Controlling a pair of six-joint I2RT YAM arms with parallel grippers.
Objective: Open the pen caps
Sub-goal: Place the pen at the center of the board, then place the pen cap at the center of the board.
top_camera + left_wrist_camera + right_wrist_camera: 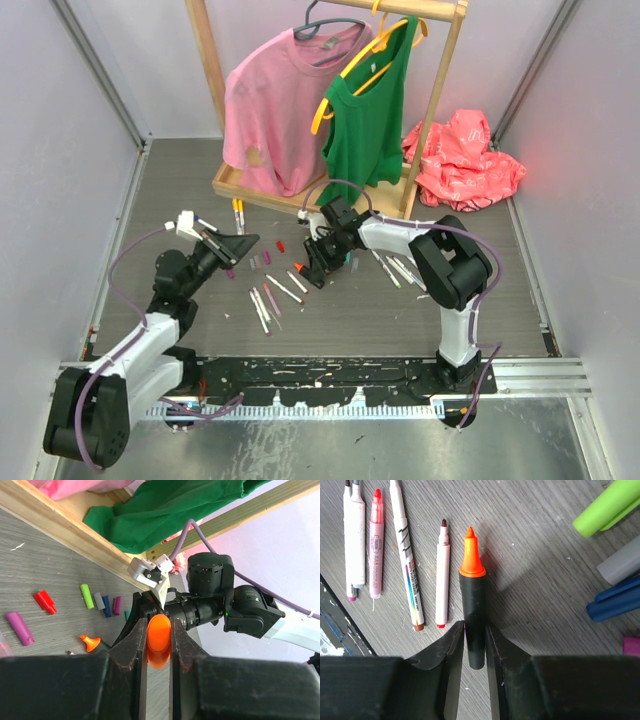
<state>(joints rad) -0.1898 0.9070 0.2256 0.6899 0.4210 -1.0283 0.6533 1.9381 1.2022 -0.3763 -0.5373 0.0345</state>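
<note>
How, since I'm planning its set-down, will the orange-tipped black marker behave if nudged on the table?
The black marker looks like a stiff, round barrel, so it would probably roll sideways on the flat table if nudged. It seems smooth plastic, so it may slip lengthwise between the fingers of the right gripper. Its bare orange tip could smear whatever it touches.

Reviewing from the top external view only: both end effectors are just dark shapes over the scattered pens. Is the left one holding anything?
Observer: Yes. The left wrist view shows the left end effector clamped on a short orange plastic cap.
Operator: And the right one?
Observer: In the right wrist view, the right end effector grips a black-barrelled marker by its rear end, and the orange felt tip is bare.
</note>
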